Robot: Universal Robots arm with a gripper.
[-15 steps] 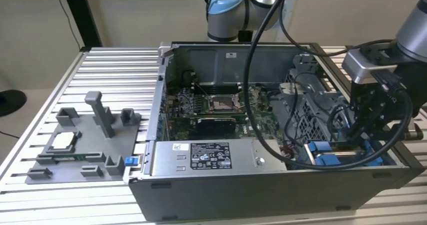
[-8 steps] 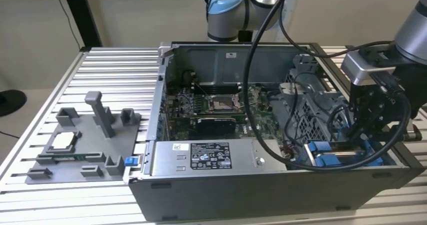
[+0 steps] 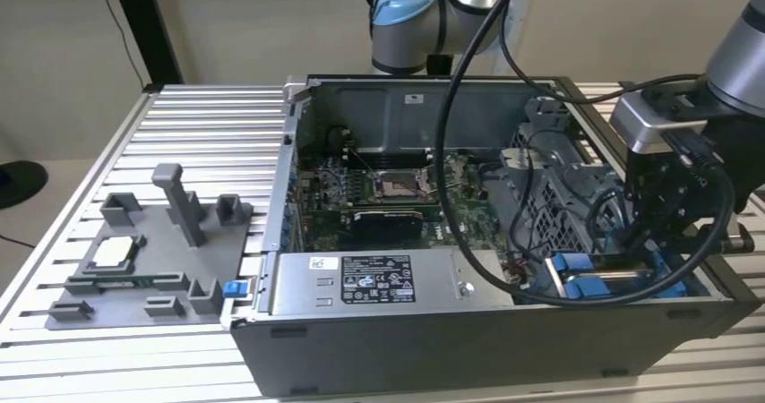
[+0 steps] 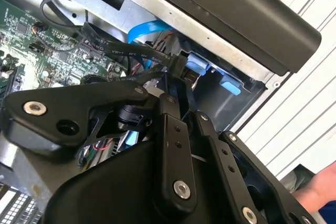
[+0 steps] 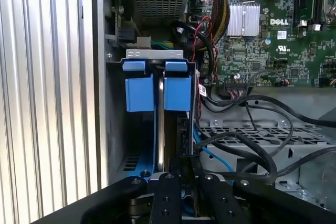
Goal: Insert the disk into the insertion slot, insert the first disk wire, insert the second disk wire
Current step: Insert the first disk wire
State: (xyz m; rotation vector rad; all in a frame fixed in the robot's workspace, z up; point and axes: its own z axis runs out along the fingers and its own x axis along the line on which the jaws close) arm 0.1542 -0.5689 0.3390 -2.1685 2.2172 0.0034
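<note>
Hovering claw [image 4: 178, 78] looks clamped on black wire plug [image 4: 176, 62], near power-supply box [image 3: 365, 282]; disk [image 5: 160, 124] seated in insertion slot [image 5: 119, 135] beside that box. Risk: tilted plug could jam port; loose cables [image 5: 252, 145] could snag claw.

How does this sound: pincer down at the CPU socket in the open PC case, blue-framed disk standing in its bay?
Wrong spot. The exterior view shows the pincer at the insertion slot, at the case's end on that view's right, not at the CPU socket. The disk does stand in its bay.
</note>
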